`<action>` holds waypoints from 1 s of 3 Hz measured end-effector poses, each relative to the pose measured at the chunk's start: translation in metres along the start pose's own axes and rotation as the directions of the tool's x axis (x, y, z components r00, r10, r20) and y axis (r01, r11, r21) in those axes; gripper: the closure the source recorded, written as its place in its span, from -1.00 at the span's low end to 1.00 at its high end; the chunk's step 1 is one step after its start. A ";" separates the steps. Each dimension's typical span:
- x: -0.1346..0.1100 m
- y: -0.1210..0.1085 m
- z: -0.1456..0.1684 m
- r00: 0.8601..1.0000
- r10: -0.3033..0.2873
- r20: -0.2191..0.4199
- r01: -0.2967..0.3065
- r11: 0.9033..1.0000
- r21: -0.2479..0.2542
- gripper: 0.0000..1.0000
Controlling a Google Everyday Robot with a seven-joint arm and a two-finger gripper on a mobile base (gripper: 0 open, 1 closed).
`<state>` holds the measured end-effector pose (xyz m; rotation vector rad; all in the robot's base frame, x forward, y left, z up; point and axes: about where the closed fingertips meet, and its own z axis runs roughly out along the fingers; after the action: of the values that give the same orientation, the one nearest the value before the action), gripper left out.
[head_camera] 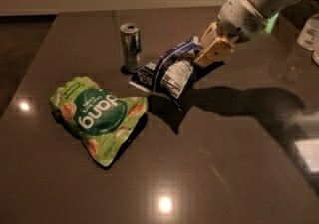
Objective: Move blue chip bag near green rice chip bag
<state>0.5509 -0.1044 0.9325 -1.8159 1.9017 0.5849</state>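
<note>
The blue chip bag (pixel 167 70) is navy with white stripes and label panels. It hangs tilted just above the dark table, right of the can. My gripper (pixel 206 50) is shut on the bag's upper right end, with tan fingers (pixel 217 49) showing. The green rice chip bag (pixel 97 112) lies flat on the table at the left, with "dang" lettering upside down. The blue bag's lower left corner is a short gap from the green bag's right edge.
A slim silver can (pixel 131 46) stands upright just behind and left of the blue bag. Clear containers (pixel 310 33) stand at the far right edge. The dark table (pixel 214 168) stretches toward the front.
</note>
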 end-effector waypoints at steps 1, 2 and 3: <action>-0.023 0.031 0.010 0.996 0.027 0.086 -0.020 0.996 -0.088 1.00; -0.031 0.055 0.020 0.996 0.013 0.087 -0.002 0.992 -0.130 0.63; -0.032 0.070 0.031 0.997 0.009 0.079 0.003 0.988 -0.151 0.17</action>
<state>0.4828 -0.0572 0.9264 -1.8534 1.8516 0.8099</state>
